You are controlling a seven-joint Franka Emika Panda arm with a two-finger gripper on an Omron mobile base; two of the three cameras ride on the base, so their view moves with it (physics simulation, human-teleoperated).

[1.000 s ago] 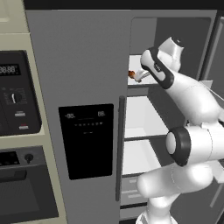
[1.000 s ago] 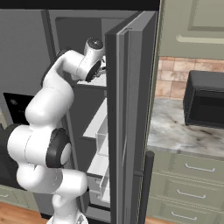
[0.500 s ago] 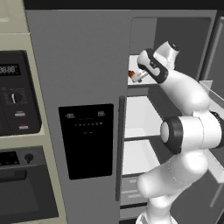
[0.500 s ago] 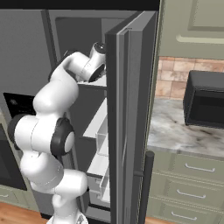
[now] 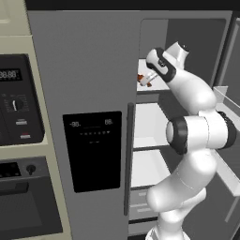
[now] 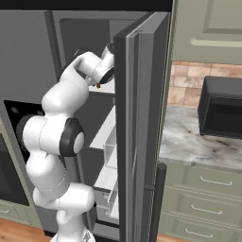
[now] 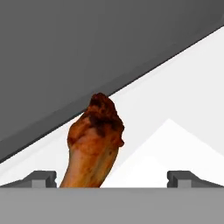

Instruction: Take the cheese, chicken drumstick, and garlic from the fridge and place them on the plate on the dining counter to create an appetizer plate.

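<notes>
Drumstick point(image 7: 94, 146) lies on the white top shelf point(image 7: 175, 109) of the fridge point(image 5: 93, 93), thick dark end pointing away toward the grey left side wall, paler end running down between the two fingertips point(image 7: 41, 178). Pincer point(image 7: 111, 179) stands wide, both tips well apart, the left tip just beside the meat; whether it touches I cannot tell. Nothing is gripped.

From the left base view the arm point(image 5: 197, 131) reaches up into the open right compartment, its wrist at the top shelf, and a small orange-brown bit of the drumstick point(image 5: 142, 78) shows at the shelf's front edge, just left of the hand. The left fridge door is closed, with its black dispenser panel point(image 5: 93, 150) and long handle point(image 5: 129, 159). In the right base view the open right door point(image 6: 142, 132) stands edge-on, and the wrist mostly hides the hand; a speck of the drumstick point(image 6: 98, 85) shows under the wrist.
</notes>
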